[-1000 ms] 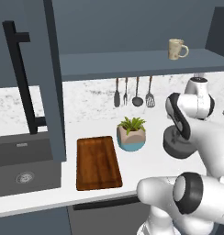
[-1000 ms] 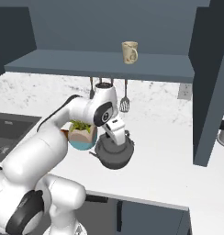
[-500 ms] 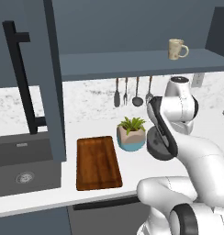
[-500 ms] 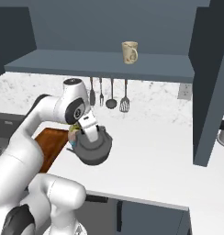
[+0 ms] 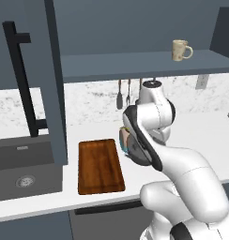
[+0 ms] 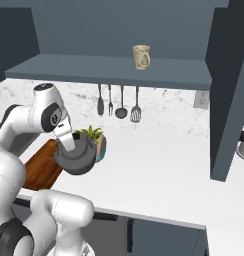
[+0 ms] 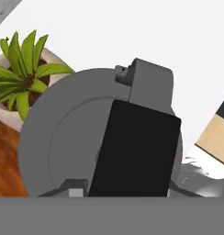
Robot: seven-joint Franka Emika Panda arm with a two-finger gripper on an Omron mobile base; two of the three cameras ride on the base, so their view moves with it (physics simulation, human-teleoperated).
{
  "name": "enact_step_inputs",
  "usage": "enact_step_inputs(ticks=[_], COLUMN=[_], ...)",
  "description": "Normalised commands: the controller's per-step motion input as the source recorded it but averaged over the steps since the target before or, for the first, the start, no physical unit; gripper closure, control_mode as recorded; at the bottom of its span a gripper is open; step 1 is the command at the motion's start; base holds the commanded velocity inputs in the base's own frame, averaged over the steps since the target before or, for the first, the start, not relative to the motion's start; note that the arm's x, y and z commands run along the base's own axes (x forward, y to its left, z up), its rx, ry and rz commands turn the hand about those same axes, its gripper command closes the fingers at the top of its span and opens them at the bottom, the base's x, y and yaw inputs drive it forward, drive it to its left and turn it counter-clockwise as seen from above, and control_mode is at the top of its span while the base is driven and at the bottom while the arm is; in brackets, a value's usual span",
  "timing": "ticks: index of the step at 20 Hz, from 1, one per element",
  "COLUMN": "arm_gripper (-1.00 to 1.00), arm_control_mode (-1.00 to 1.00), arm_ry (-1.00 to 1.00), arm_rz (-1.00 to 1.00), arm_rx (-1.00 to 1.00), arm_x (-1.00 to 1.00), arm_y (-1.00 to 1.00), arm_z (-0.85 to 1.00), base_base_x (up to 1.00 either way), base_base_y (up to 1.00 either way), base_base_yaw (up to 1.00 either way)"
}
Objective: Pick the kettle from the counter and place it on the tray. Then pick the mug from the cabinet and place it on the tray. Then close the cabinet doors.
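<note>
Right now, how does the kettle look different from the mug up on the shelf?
The kettle is dark grey metal, squat and round; the mug is cream-beige and taller than it is wide. The kettle is plainly bigger than the mug. The kettle hangs in the gripper above the counter beside the potted plant, while the mug stands upright on the cabinet shelf, untouched. Both have a handle.

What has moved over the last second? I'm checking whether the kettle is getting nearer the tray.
The claw, shut on the kettle, carried it across above the counter toward the tray, now by the plant pot. Tray, pot and mug stayed put.
</note>
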Motion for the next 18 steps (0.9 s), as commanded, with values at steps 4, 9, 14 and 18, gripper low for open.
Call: enact_step_inputs(ticks=[4,9,14,18], arm_gripper=[1.00,1.00,1.00,1.00], arm_control_mode=[-1.00,-1.00,-1.00,-1.00], arm_ry=[0.00,0.00,0.00,0.00], arm_rz=[-0.09,-0.10,-0.12,-0.07], arm_rx=[0.00,0.00,0.01,0.00], arm_x=[0.28,0.25,0.44,0.45], arm_y=[0.87,0.81,0.52,0.39], arm_z=[0.03,0.00,0.00,-0.04], base_base_x=[0.00,0.00,0.00,0.00], base_base_y=[0.00,0.00,0.00,0.00], base_base_yaw=[0.00,0.00,0.00,0.00])
